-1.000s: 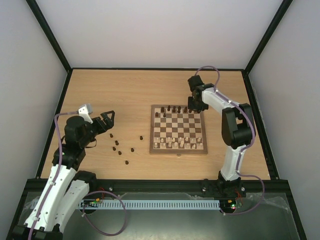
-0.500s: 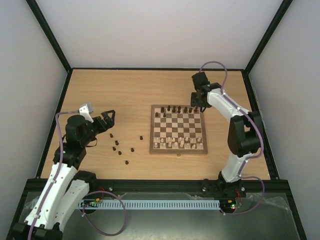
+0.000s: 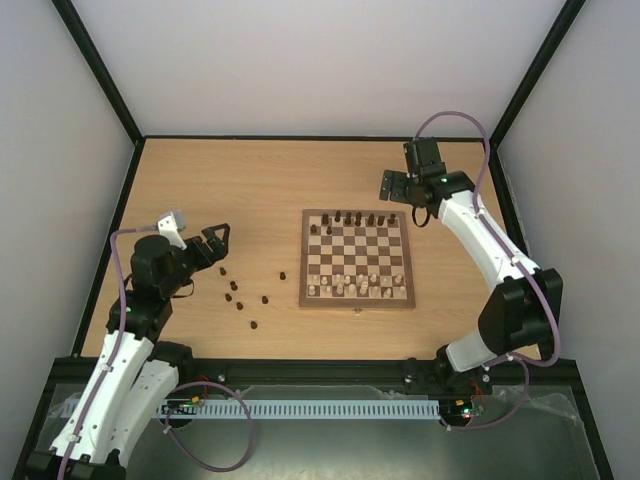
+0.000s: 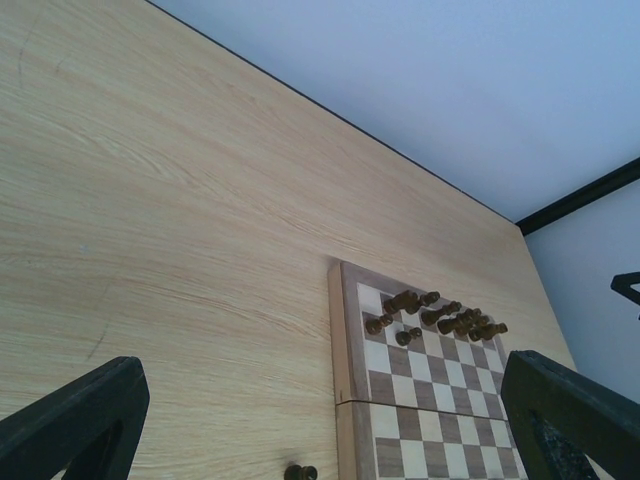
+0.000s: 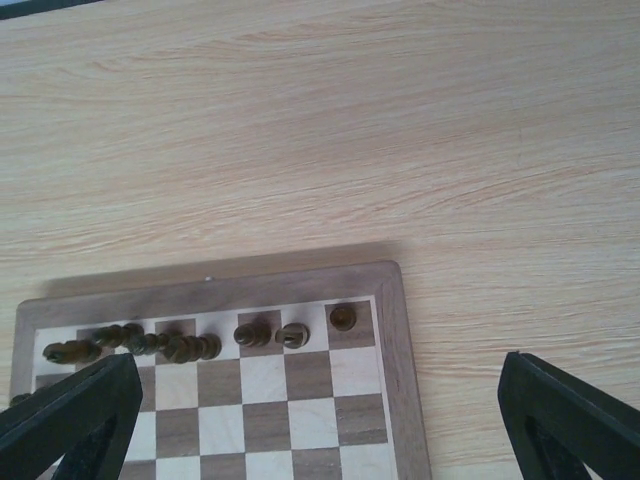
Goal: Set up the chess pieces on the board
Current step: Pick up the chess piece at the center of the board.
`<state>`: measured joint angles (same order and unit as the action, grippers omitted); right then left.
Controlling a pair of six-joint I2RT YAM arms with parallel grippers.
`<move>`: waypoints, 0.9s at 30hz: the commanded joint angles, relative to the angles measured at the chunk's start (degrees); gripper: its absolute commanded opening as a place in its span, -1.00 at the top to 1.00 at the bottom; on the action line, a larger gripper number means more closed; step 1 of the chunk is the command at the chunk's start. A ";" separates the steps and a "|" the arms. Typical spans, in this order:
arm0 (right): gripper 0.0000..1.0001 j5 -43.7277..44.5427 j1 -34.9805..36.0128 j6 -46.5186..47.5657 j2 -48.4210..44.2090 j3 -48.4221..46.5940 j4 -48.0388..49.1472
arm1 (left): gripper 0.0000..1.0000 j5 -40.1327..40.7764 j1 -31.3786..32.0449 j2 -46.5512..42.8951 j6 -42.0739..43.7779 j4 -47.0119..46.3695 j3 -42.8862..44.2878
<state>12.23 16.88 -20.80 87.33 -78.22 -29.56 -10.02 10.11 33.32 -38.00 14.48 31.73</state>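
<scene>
Board [image 3: 356,258]: dark pieces [image 5: 180,345] crowded on its far row, loose pieces [image 3: 240,298] on table [image 3: 220,180] beside left gripper [image 4: 320,420]; right gripper [image 5: 315,400] above far right corner; both pincers apart, empty; risk: a finger brushing the packed row at next placing topples neighbours.

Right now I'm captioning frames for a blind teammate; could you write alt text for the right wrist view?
The open right gripper, its black fingers at the bottom corners, frames a corner of the wooden chessboard, with a row of small dark brown chess pieces along its edge rank, the last on the corner square. Light wood table fills the rest.
</scene>
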 commanded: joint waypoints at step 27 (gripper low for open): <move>-0.97 -11.47 4.10 -1.05 -10.07 4.53 4.13 | -0.99 4.16 0.16 -1.74 0.07 2.77 -0.29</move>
<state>1.54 19.70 -21.08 78.76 -74.39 -26.55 -6.11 10.11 30.63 -38.96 15.77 30.70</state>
